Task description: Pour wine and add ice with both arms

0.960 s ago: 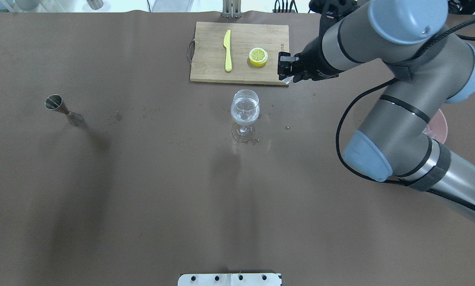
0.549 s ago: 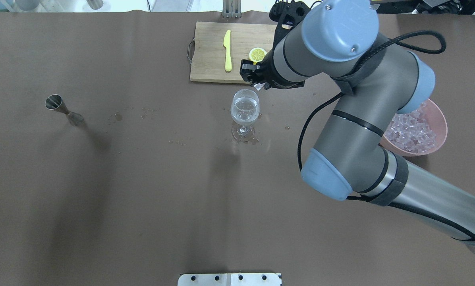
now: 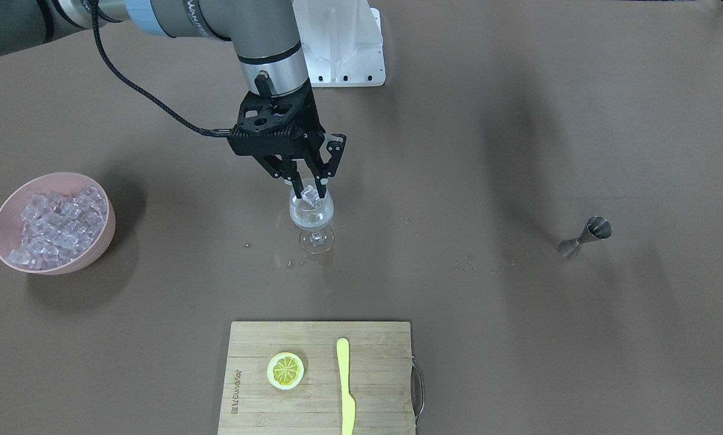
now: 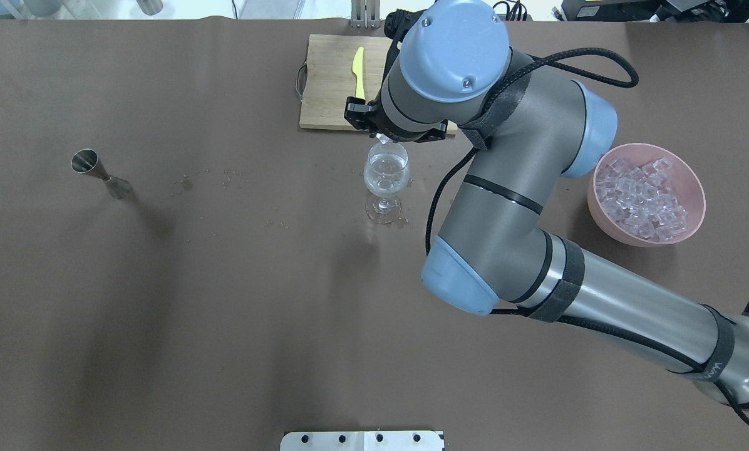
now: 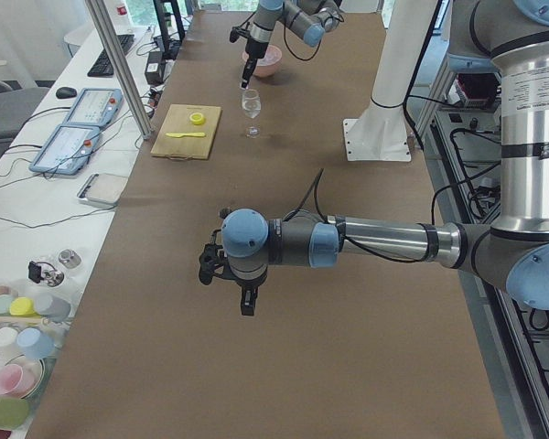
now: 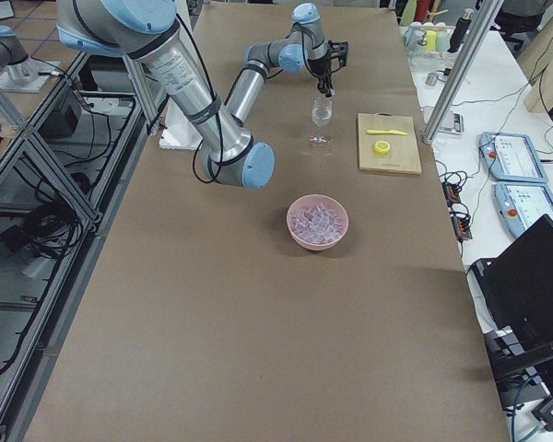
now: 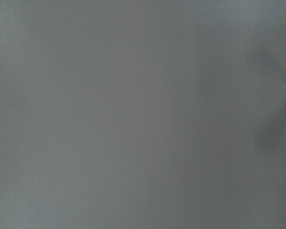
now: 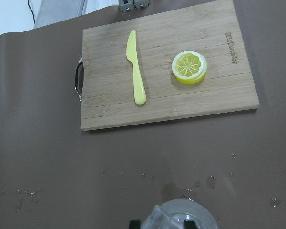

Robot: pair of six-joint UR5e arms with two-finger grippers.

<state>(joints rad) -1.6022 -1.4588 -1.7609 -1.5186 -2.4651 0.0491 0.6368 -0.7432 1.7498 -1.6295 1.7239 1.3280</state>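
Ice [image 3: 309, 193], likely slick and light, is being pinched by flat faces in the right gripper [image 3: 306, 188] over the fragile glass [image 3: 311, 214], bowl [image 4: 600, 210] at 3 o'clock overhead; left gripper is empty, whether open or closed cannot be told.

Glass [image 3: 311, 219] between bowl [image 3: 103, 237] and jigger [image 3: 584, 238]

Pink bowl [image 3: 104, 238] of clear whitish ice [image 3: 53, 226], yellow knife [image 3: 344, 386] and lemon slice [image 3: 285, 370] on pale wooden board [image 3: 265, 411], brown table [image 3: 518, 332]
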